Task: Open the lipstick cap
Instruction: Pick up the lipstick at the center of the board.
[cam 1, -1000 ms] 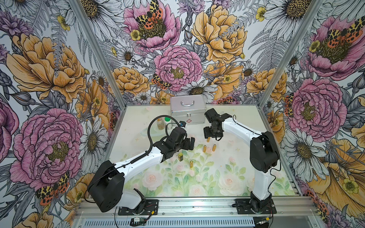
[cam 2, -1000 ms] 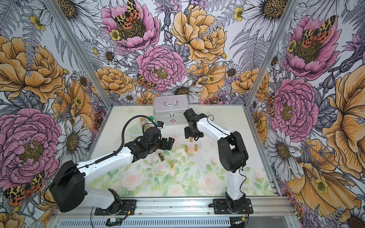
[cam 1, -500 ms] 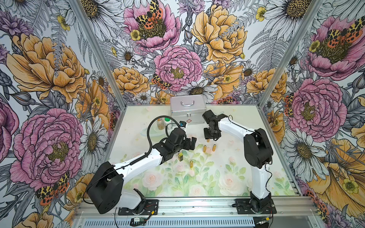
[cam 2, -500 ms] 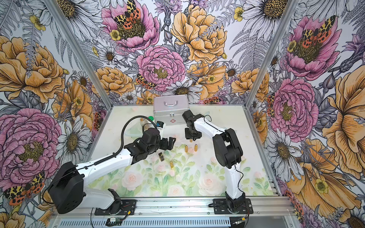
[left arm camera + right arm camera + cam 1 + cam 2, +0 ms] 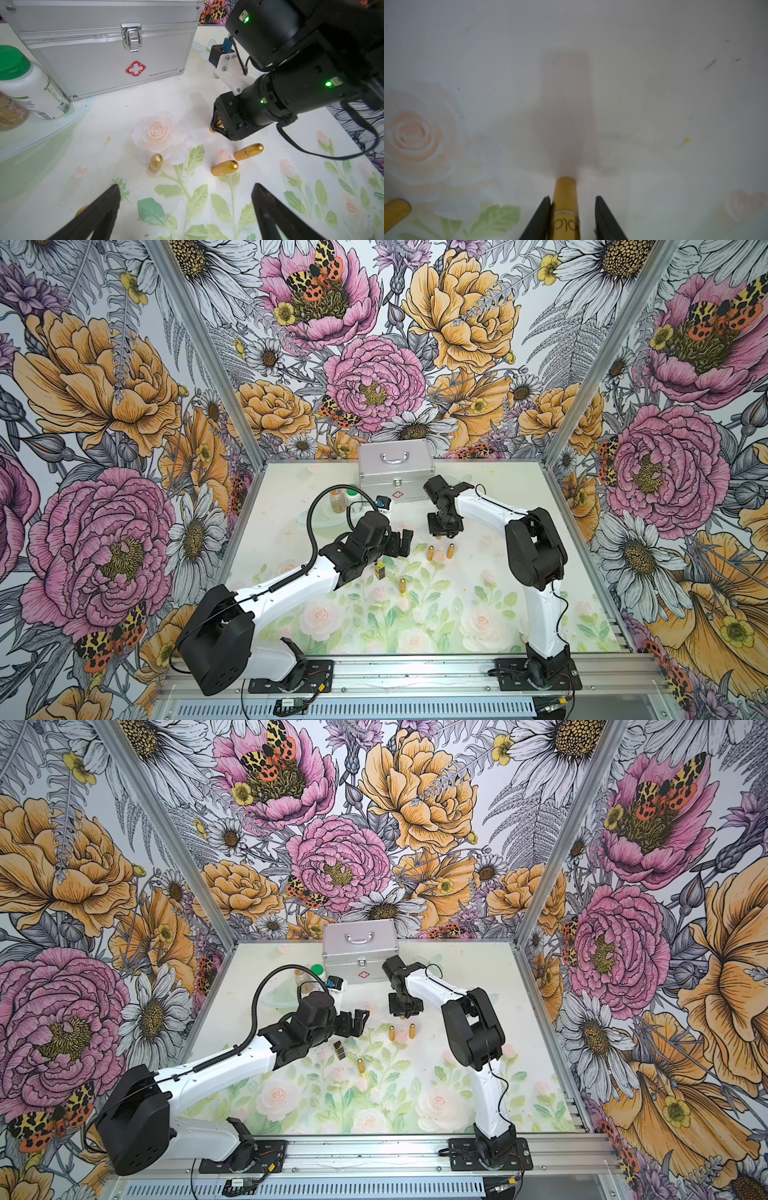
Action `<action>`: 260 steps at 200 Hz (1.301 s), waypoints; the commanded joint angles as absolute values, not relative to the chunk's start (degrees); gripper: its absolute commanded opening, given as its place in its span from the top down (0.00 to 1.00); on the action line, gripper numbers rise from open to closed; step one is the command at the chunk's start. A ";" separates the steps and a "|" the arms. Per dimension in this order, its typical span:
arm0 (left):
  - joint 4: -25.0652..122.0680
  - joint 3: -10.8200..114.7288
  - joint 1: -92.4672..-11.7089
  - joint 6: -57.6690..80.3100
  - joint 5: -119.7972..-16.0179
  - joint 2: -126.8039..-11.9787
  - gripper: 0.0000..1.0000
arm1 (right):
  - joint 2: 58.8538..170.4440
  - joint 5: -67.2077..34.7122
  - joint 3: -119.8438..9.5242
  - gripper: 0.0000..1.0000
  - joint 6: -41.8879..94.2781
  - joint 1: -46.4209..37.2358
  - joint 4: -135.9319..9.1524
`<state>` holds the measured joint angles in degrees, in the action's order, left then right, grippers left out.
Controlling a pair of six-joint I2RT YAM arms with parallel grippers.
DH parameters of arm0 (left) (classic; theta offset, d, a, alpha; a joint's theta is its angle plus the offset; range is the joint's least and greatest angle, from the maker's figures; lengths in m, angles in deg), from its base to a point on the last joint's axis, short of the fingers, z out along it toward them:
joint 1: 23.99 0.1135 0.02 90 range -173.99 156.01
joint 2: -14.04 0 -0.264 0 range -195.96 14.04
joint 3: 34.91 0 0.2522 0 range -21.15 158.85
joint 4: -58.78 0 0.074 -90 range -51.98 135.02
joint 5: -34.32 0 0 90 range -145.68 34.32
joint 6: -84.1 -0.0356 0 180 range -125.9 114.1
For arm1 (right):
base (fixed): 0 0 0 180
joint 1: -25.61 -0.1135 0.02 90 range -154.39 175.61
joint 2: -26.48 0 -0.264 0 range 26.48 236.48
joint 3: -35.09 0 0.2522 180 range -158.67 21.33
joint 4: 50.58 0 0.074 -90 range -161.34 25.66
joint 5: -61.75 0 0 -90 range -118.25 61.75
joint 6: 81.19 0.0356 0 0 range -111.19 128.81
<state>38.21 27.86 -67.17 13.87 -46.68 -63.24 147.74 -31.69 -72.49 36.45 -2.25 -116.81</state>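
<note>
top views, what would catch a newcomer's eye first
The huge floral walls around the table stand out first. Next comes the silver case at the back. Gold lipsticks lie mid-table, with the right tool straddling one more lipstick.

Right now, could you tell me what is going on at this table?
The right gripper is down at the table, its jaws either side of a standing gold lipstick: one touches it, the other shows a gap, so no firm grip yet. The left gripper hovers nearby, jaws wide and empty, near other lipsticks.
</note>
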 commanded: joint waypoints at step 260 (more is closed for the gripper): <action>44.11 20.39 -72.70 3.06 -52.03 -52.49 0.03 | 123.72 -20.89 -66.08 0.78 36.06 -1.81 -122.13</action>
<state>42.01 21.59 -70.12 8.56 -47.95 -53.82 128.50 -26.62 -68.10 36.78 -2.16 -118.49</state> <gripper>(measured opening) 0.984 0.222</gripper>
